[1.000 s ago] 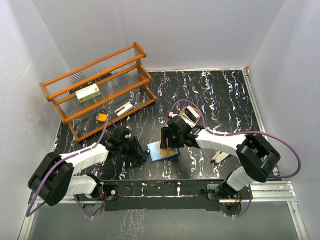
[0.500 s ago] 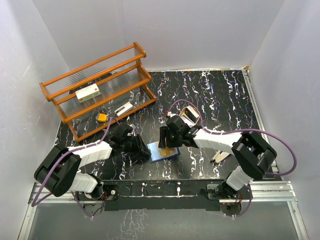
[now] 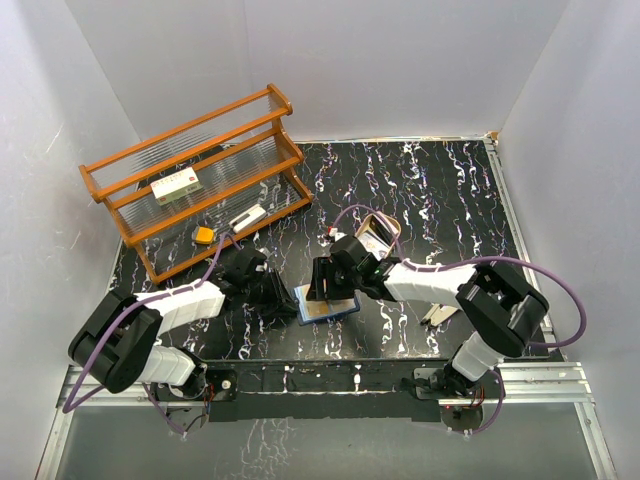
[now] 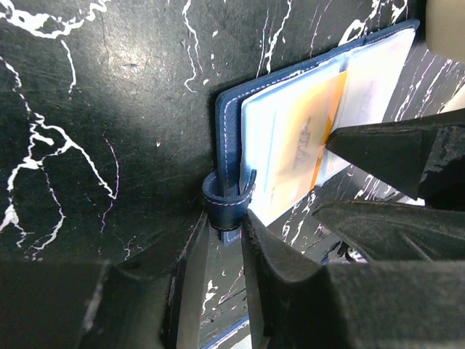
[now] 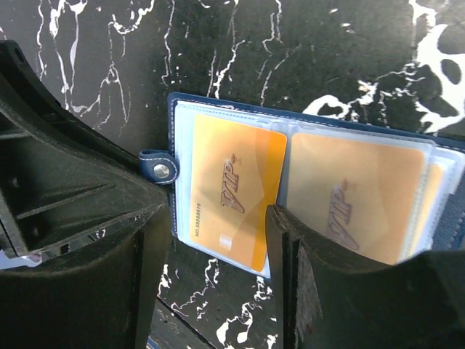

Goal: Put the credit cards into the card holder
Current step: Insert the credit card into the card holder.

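The navy card holder [image 3: 327, 304] lies open on the table between both arms. In the left wrist view my left gripper [image 4: 227, 218] is shut on the holder's [image 4: 231, 131] strap loop [image 4: 227, 198] at its edge. My right gripper [image 5: 216, 214] is open above the holder [image 5: 173, 109]. An orange credit card [image 5: 232, 193] sits partly inside the left clear pocket, and my right fingertip [image 5: 277, 218] touches its right edge. A second orange card [image 5: 356, 196] sits in the right pocket. The first card also shows in the left wrist view [image 4: 312, 138].
A wooden rack [image 3: 200, 180] stands at the back left with a white box with red marks [image 3: 178, 186] on a shelf. A small orange thing [image 3: 204, 235] and a white thing [image 3: 248, 217] lie under it. A tan tray [image 3: 377, 228] sits behind the right arm.
My left gripper has closed on the strap. My right gripper has shifted left over the holder, with the card sliding left into the pocket.
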{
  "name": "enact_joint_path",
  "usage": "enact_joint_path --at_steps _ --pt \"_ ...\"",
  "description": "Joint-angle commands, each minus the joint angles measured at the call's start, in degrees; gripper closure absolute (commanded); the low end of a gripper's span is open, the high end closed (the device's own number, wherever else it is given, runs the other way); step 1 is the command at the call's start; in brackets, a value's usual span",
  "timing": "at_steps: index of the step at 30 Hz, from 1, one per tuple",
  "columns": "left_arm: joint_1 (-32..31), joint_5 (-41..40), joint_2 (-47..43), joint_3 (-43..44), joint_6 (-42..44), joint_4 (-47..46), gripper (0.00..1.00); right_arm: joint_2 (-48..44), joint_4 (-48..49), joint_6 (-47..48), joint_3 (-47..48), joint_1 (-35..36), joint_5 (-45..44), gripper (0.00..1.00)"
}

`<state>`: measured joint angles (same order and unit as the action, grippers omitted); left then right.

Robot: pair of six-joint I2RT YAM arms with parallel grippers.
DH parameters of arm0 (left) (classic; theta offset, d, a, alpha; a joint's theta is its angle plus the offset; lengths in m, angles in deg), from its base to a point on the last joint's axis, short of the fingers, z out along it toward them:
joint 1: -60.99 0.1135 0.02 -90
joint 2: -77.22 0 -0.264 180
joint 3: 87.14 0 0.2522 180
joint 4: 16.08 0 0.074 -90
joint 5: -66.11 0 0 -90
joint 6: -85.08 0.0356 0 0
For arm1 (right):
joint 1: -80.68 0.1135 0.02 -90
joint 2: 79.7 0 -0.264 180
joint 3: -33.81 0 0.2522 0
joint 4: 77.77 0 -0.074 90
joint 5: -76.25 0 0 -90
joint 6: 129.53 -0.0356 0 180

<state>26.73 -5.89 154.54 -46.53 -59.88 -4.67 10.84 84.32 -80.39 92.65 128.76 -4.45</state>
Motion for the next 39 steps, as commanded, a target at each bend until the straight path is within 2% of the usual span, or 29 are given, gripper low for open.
enact_joint_path --at_steps 1,13,19,29,34,39 --pt "-0.1 -3.9 -0.3 0.8 1.8 4.0 0.77 0.5 6.2 -1.2 -0.8 0.9 2.1 0.48" --pt "-0.1 -5.9 -0.9 2.1 3.2 7.7 0.79 1.2 12.7 -2.8 -2.0 1.8 5.5 0.49" --pt "-0.1 -7.4 -3.4 2.9 3.1 10.3 0.76 -0.2 8.6 -0.8 0.0 1.9 4.3 0.49" --pt "-0.1 -8.5 -10.9 6.5 4.9 17.0 0.56 -6.8 -12.8 13.3 10.1 0.3 -10.1 0.46" --pt "-0.1 -9.9 -15.3 10.1 7.2 20.8 0.47 -8.6 -19.5 20.9 14.6 -2.5 -19.9 0.45" --pt "-0.1 -11.8 -17.2 13.1 9.3 24.8 0.42 -7.3 -23.3 27.2 19.1 -7.1 -27.6 0.44"
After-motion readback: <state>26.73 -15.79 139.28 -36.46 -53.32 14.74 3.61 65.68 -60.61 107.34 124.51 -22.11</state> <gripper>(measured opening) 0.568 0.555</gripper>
